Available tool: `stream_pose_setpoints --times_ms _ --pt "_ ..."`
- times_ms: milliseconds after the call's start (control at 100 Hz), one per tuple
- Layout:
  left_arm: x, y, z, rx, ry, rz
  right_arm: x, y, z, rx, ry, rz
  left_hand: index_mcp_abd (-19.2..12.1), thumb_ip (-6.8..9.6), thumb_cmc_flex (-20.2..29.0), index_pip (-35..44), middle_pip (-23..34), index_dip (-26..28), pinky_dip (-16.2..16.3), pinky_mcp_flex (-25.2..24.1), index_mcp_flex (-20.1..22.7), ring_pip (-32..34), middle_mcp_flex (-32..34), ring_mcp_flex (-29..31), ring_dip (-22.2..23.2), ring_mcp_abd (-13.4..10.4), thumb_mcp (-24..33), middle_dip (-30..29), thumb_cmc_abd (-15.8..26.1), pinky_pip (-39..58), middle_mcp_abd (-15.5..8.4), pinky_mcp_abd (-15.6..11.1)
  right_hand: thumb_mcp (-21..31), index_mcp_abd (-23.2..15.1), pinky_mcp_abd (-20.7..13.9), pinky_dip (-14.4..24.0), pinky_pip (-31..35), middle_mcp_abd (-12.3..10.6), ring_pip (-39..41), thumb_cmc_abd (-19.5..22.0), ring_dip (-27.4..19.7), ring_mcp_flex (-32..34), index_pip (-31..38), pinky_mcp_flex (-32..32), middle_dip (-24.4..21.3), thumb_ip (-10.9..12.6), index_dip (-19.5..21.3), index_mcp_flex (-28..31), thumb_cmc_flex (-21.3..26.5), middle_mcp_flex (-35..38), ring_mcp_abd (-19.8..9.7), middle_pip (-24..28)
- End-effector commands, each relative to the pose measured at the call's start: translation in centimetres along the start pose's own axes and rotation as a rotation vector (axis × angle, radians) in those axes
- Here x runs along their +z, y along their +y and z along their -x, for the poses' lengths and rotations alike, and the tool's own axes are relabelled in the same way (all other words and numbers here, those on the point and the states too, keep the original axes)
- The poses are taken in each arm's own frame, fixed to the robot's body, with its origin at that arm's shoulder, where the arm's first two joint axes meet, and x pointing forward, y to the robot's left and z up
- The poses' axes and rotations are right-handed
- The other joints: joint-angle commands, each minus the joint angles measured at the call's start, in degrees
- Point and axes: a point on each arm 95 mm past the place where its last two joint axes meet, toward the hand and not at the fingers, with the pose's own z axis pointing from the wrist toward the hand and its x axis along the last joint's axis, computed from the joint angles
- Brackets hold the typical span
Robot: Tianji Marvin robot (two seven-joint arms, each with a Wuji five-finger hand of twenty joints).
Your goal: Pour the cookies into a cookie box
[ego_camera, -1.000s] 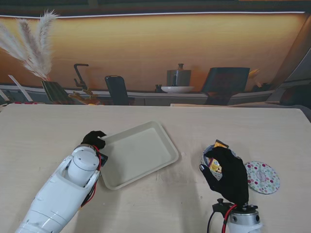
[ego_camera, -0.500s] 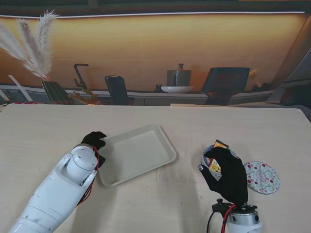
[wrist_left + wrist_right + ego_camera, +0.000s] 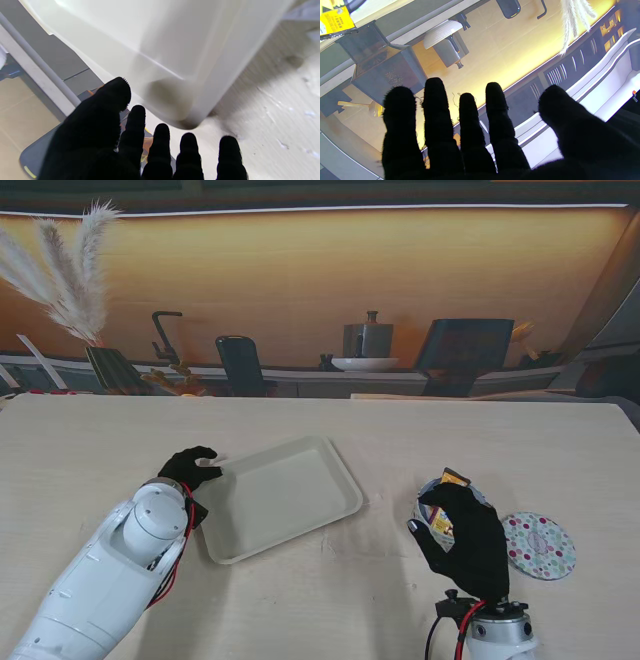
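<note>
Pour looks done, tray empty.
Left hand [image 3: 190, 467] is opening and drawing back, gripping nothing, at the corner of the bare tray [image 3: 280, 495]; right hand [image 3: 468, 540] is held still, part open, above the cookie box [image 3: 443, 502]; lid [image 3: 539, 545] is lying beside it, unfitted.

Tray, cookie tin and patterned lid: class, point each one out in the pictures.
tray [image 3: 285, 498], stand view, on its bare floor
cookie tin [image 3: 432, 508], stand view, on its left rim
patterned lid [image 3: 540, 545], stand view, on its middle
</note>
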Motion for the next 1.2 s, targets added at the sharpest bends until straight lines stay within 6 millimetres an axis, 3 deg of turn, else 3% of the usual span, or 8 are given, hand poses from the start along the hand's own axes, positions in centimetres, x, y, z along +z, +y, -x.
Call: stream_pose_setpoints --times_ms 0,100,170,440,580,690,830,1190 --pt "-0.7 0.0 0.2 0.012 0.028 0.001 0.0 -0.1 -0.3 0.002 0.002 -0.013 -0.82 -2.04 -0.34 -1.36 -1.5 0.15 4.53 -1.36 -1.99 -2.36 -2.67 -2.26 -1.13 -2.32 -1.66 -0.67 2.03 -6.49 -1.14 -1.95 -0.7 0.19 -0.25 -0.35 -0.98 0.0 0.11 1.38 -0.47 -0.95 -0.83 -0.91 0.07 1.67 -0.33 1.57 -1.21 0.91 1.66 -0.13" --pt "-1.8 -1.0 -0.2 0.015 0.062 0.019 0.0 0.0 -0.2 0.0 0.003 -0.014 -0.75 -2.14 0.37 -2.49 -2.78 0.03 7.02 -1.83 -3.1 -5.0 -3.73 -3.77 -1.56 -3.08 -4.71 -0.9 3.4 -16.58 -1.26 -3.44 -0.73 0.21 -0.21 -0.33 -0.99 -0.08 0.05 1.33 -0.5 -0.99 -0.89 -0.92 0.04 1.65 -0.34 1.63 -1.25 0.95 1.65 -0.21" --pt "-2.7 -1.5 -0.4 0.018 0.09 0.037 0.1 0.0 -0.2 -0.001 0.006 -0.014 -0.89 -2.16 1.04 -3.13 -3.52 0.07 1.49 -0.37 -4.02 -7.72 -5.12 -4.75 -2.69 -4.16 -7.34 -0.87 4.41 -21.67 -2.72 -4.98 -0.79 0.21 -0.19 -0.33 -1.03 -0.04 0.01 1.31 -0.51 -1.02 -0.95 -0.98 0.01 1.63 -0.35 1.66 -1.34 1.0 1.62 -0.26" --pt "-7.0 -2.8 -1.2 0.099 0.293 0.039 0.2 1.0 0.5 -0.04 0.025 -0.04 -0.92 -2.54 0.26 -3.59 -4.45 0.21 -0.2 -0.29 -4.52 -7.52 -4.99 -4.08 -1.86 -3.45 -9.29 -0.9 5.23 -21.93 -1.85 -4.33 -1.23 -0.2 0.26 -0.28 -1.34 -0.25 -0.62 1.2 -0.78 -1.41 -1.62 -1.51 -0.12 1.51 -0.54 0.98 -1.91 1.02 1.49 -0.61" --pt "-9.6 -2.7 -1.2 0.133 0.397 0.049 0.3 2.9 0.8 -0.087 0.055 -0.048 -0.97 -2.7 0.0 -3.72 -4.47 0.27 0.13 -0.34 -4.12 -6.77 -4.15 -2.83 -1.28 -2.55 -10.12 -0.74 5.49 -21.16 -1.56 -3.73 -1.66 -0.34 0.71 -0.46 -2.46 -0.63 -2.85 0.83 -1.76 -1.98 -2.87 -2.23 -0.51 1.44 -1.18 0.94 -2.29 1.11 1.07 -1.53" --pt "-11.4 -2.3 -0.9 0.168 0.473 0.055 0.6 4.9 1.1 -0.141 0.083 -0.065 -0.78 -2.66 0.04 -4.1 -4.47 0.53 5.01 -1.65 -3.43 -5.57 -2.66 -0.75 -0.11 -1.19 -11.81 -0.51 6.04 -17.14 -0.96 -2.47 -2.19 -0.59 0.86 -1.14 -4.51 -1.01 -5.74 0.66 -2.96 -3.13 -4.64 -3.37 -1.04 1.31 -2.25 0.47 -2.91 1.09 0.28 -2.86" --pt "-13.6 -1.5 -0.2 0.189 0.544 0.073 0.8 7.3 1.8 -0.215 0.103 -0.09 -0.58 -2.78 -0.3 -4.22 -4.16 0.54 6.14 -0.74 -2.8 -4.52 -1.38 1.06 0.42 0.02 -12.49 -0.41 6.35 -16.59 -0.35 -1.2 -3.14 -1.1 0.69 -2.46 -7.83 -1.61 -9.63 0.59 -4.47 -5.55 -6.54 -5.65 -1.76 1.2 -3.75 -0.96 -3.61 0.23 -0.96 -4.85" --pt "-17.7 0.7 1.8 0.244 0.6 0.162 -0.1 11.8 6.6 -0.441 -0.003 -0.225 -0.47 -3.13 -0.54 -5.71 -4.81 0.48 4.44 -0.92 -3.3 -3.26 -0.87 1.93 1.04 1.02 -16.14 -0.56 8.03 -19.28 -0.1 -0.86 -7.09 -2.05 -1.56 -7.43 -19.67 -4.23 -19.47 -1.01 -8.35 -16.77 -10.38 -16.48 -3.13 1.0 -8.15 -11.75 -5.24 -10.74 -5.55 -8.75"
